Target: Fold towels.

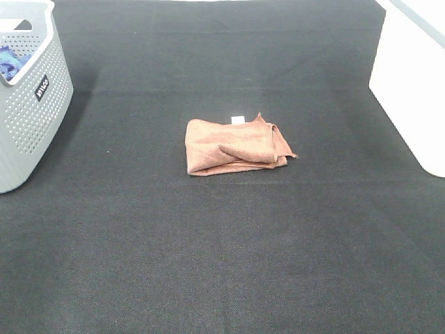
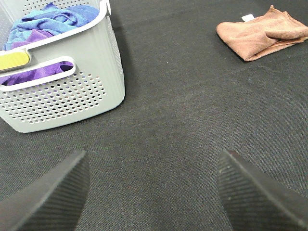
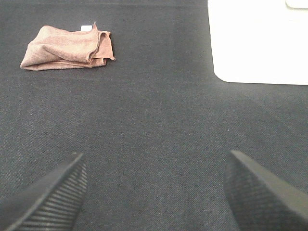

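1. Dark fabric tabletop (image 1: pixel 222 264), with a grey perforated basket (image 1: pixel 28 118) at the left edge.
2. Reddish-brown towel (image 1: pixel 235 146) sits folded mid-table, untouched.
3. Left gripper (image 2: pixel 154 192) and right gripper (image 3: pixel 156 192): jaws spread wide, holding nothing.

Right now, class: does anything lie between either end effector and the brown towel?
Nothing visible does. Only bare black mat separates the towel from both end effectors; the grey basket stands off to the left.

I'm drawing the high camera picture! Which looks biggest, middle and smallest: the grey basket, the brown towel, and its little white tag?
1. Grey basket, though partly cut off.
2. Brown towel.
3. White tag, by far smallest.
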You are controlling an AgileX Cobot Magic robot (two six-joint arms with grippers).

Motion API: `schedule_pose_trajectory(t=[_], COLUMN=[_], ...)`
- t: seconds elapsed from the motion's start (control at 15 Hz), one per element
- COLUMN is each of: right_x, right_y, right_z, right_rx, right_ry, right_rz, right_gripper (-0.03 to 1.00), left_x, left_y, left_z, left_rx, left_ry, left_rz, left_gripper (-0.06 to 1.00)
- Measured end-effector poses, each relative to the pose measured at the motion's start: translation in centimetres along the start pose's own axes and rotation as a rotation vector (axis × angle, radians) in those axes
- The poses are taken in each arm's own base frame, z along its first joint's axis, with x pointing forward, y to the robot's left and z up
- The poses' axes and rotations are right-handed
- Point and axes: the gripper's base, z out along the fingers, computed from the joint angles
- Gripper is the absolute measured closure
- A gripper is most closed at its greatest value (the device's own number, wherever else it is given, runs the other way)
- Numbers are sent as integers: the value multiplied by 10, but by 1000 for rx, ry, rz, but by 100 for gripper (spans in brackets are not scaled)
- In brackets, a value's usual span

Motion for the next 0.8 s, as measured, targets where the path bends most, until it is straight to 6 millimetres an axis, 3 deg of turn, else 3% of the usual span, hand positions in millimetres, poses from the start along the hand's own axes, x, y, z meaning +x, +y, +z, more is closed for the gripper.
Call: schedule_pose_trajectory(t=[0.8], right_x=[0], right_y=[0], right_z=[0], right_rx=[1], right_ry=[0], right_rz=[0], right_gripper=[23], left_x=[0], left_y=[0], left_z=[0], left_rx=[0], left_ry=[0], left_rz=[0], left_gripper=[24])
